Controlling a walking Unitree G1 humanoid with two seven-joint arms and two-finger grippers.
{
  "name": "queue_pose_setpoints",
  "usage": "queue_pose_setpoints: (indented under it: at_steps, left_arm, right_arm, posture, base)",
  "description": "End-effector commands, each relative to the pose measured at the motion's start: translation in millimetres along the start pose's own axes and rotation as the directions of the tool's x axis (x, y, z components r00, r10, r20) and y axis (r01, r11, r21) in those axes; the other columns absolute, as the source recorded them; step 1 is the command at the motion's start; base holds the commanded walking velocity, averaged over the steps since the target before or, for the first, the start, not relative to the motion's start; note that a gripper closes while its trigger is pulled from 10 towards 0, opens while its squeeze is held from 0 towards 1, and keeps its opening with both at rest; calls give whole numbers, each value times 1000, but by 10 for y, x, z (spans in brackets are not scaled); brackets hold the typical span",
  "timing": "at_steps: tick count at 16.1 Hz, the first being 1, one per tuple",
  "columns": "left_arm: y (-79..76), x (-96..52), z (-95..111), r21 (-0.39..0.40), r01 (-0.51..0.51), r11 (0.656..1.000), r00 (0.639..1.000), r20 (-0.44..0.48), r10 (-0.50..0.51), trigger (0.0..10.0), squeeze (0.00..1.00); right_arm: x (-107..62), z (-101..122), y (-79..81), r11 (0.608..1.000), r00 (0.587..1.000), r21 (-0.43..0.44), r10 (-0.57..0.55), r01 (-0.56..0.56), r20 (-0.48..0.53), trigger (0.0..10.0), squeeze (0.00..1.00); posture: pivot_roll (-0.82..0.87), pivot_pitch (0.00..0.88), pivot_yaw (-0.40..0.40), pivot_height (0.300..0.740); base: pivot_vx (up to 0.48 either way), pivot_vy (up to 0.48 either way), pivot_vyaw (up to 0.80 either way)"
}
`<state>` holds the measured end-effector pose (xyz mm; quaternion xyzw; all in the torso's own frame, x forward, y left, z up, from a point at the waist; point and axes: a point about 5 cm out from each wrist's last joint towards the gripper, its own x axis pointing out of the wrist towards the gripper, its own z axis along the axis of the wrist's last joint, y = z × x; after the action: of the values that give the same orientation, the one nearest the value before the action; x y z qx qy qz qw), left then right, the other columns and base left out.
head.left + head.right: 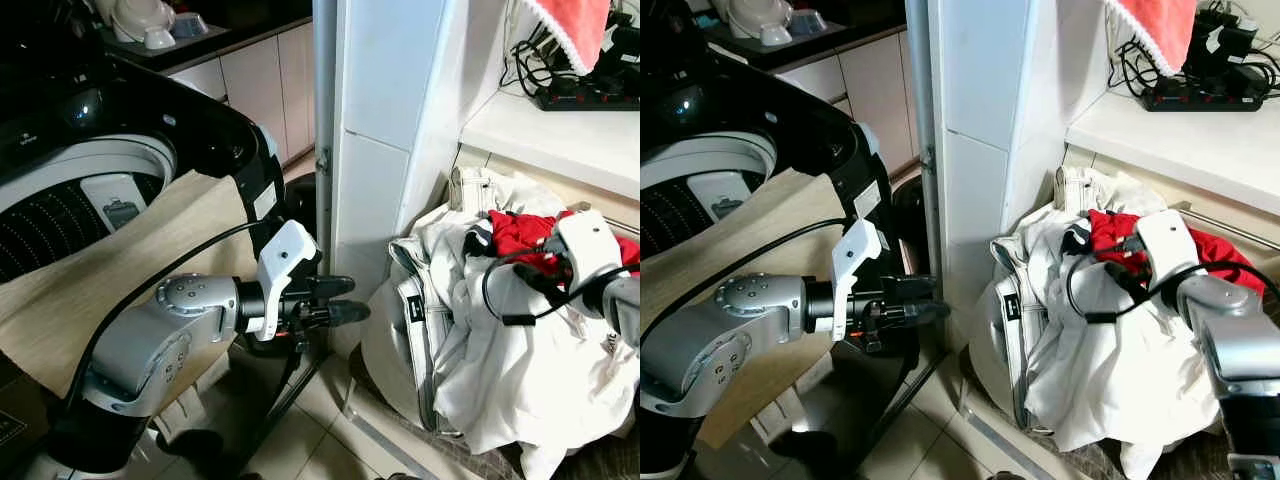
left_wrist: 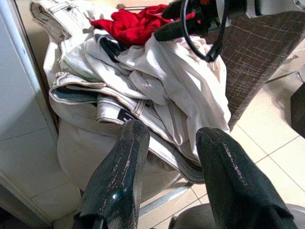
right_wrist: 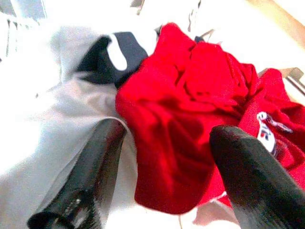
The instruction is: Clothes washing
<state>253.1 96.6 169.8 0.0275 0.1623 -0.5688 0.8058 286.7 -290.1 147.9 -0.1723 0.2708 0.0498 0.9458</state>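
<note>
Currently right hand [image 3: 164, 143] straddles one red garment [image 3: 190, 109], fingers spread.

Showing a bright red garment [image 3: 190, 119] with a small white logo patch, lying among a white and cream clothes pile [image 1: 500, 360]; dark navy piece [image 3: 102, 55] with a white patch showing beside the red. White jeans-like item [image 2: 114, 102] showing dark blue-grey inner trim. Brown cross-hatched flat surface [image 2: 259, 57] sitting under the pile. Left gripper [image 1: 340, 298] and right gripper [image 3: 167, 181] both showing glossy black fingers on silver arms with white wrist housings. Black washing machine [image 1: 150, 130] showing a white and grey inner rim, beige cloth [image 1: 110, 260] draping over it. White pillar [image 1: 385, 120], cream floor tiles [image 2: 267, 143], coral-red towel [image 1: 575, 25] with white trim, black power strip [image 1: 590, 98].
</note>
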Motion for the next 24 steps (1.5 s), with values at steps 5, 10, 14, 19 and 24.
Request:
queue_pose_setpoints:
  at_steps: [5,10,14,19,24]
  left_arm:
    - [-21,-6,38,14,20,1000,1000,-8,-20,10000,0]
    - [-31,24,41,15,27,1000,1000,-7,-27,10000,0]
    - [-41,21,37,14,32,999,999,-10,-32,10000,0]
    - [-34,22,45,16,30,999,1000,-9,-30,10000,0]
    - [-35,32,53,15,31,999,1000,-4,-31,10000,0]
  right_arm:
    - [-59,148,13,990,995,120,70,-78,69,10000,1000]
    - [20,46,-49,998,1000,64,-27,27,-6,10000,1000]
    - [69,26,-74,996,999,77,-54,54,6,10000,0]
    - [132,60,-88,970,997,238,-66,55,39,10000,0]
    - [148,-82,-145,947,992,297,-112,125,-60,10000,0]
  posture:
    - [-71,0,50,740]
    - [-75,0,52,740]
    - [-73,0,53,740]
    - [-68,0,50,740]
    - [-67,0,48,740]
  base:
    - [0,0,0]
    - [0,0,0]
    - [0,0,0]
    - [0,0,0]
    - [0,0,0]
